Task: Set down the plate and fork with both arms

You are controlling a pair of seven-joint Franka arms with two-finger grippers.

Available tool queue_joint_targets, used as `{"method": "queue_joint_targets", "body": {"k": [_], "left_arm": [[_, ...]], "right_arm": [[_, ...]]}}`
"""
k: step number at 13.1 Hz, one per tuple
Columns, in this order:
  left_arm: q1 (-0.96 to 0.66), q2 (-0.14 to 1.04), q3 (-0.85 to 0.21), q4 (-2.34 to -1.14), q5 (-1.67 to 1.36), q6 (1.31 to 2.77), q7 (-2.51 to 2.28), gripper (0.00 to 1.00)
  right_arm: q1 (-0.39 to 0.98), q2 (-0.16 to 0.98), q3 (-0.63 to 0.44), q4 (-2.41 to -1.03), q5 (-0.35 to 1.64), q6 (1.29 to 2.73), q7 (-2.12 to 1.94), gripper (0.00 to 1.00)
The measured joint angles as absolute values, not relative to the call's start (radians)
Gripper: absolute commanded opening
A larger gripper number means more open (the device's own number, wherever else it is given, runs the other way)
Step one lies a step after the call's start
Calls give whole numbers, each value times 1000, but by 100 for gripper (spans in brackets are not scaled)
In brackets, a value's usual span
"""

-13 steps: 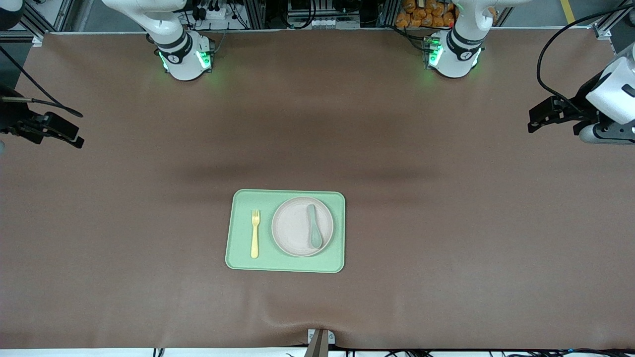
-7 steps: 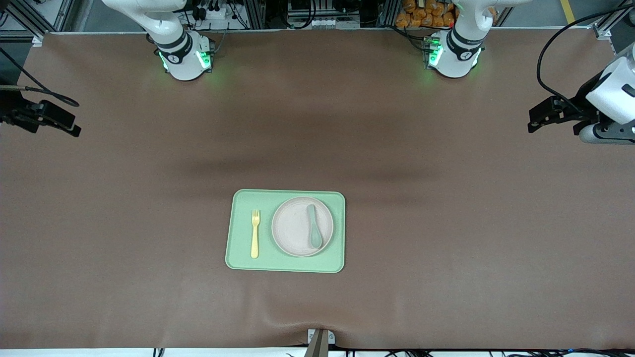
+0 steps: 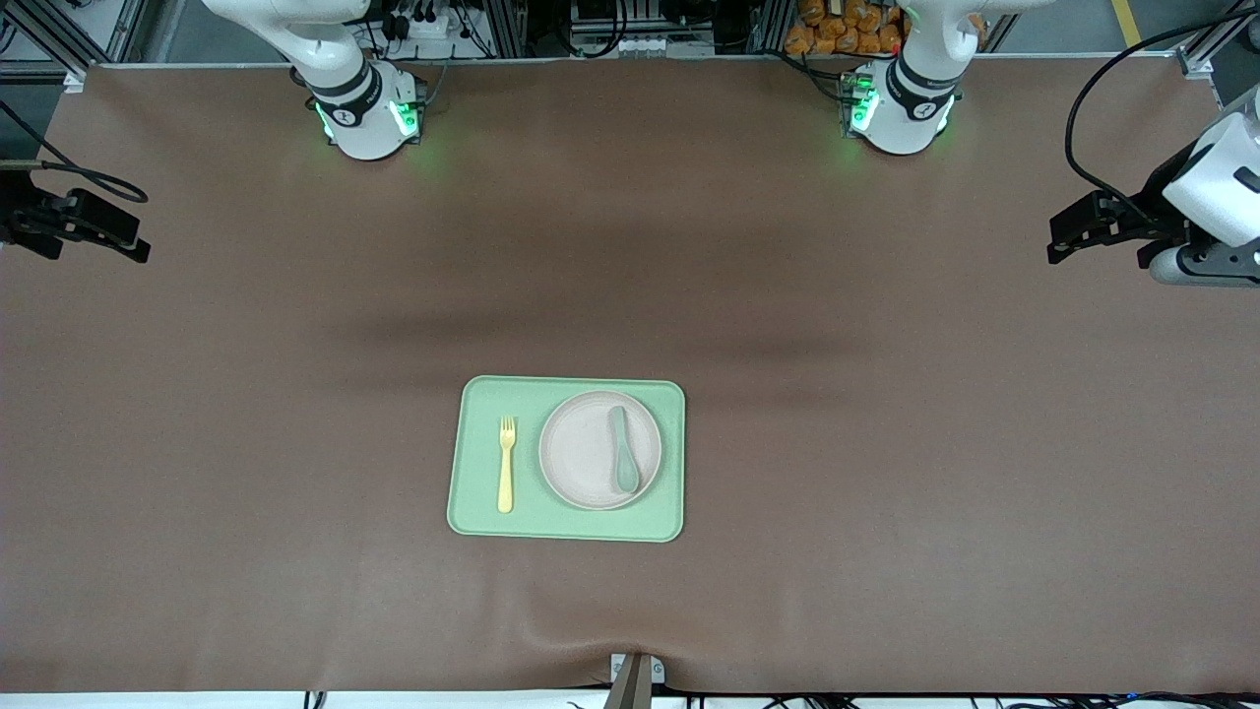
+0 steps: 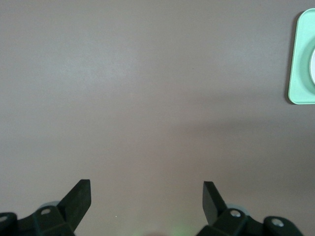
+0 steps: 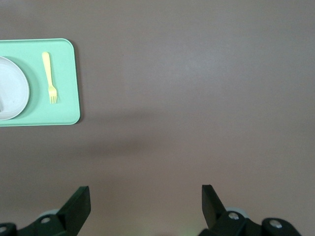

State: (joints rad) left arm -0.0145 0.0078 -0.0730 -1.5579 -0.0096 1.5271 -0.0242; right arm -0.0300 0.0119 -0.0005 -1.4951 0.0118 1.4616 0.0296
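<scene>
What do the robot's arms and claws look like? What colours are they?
Both arms are white and rounded with black bands at the joints, and green lights glow on their bases. The left claw is black, on a white wrist with a grey part and a looping black cable. The right claw is black too, trailing a black cable. Each has two flat, black, wedge-shaped fingers.

tray (image 3: 472, 463) lt green | plate (image 3: 586, 458) beige | fork (image 3: 506, 475) yellow | spoon (image 3: 624, 463) grey-green | table (image 3: 886, 443) brown

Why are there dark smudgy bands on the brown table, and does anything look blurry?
Front view: soft arm shadows band the brown table mat above the light-green rectangular tray; nothing blurred. Right wrist view: a faint shadow beside the tray; small yellow plastic fork sharp.
</scene>
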Motion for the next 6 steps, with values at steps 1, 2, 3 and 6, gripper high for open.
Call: {"method": "queue_joint_targets", "body": {"k": [1, 2, 3, 6], "left_arm": [[-14, 8, -73, -1558, -10, 1527, -24, 100], [-15, 8, -73, -1557, -10, 1527, -24, 100], [-15, 8, -74, -1555, -10, 1527, -24, 100], [-17, 7, -76, -1530, -10, 1515, -24, 100]], "right_arm": [[-30, 12, 0, -1495, 12, 1461, 30, 100], [-30, 12, 0, -1495, 12, 1461, 29, 100], [-30, 12, 0, -1495, 11, 1461, 29, 100], [-30, 12, 0, -1495, 11, 1461, 29, 100]]}}
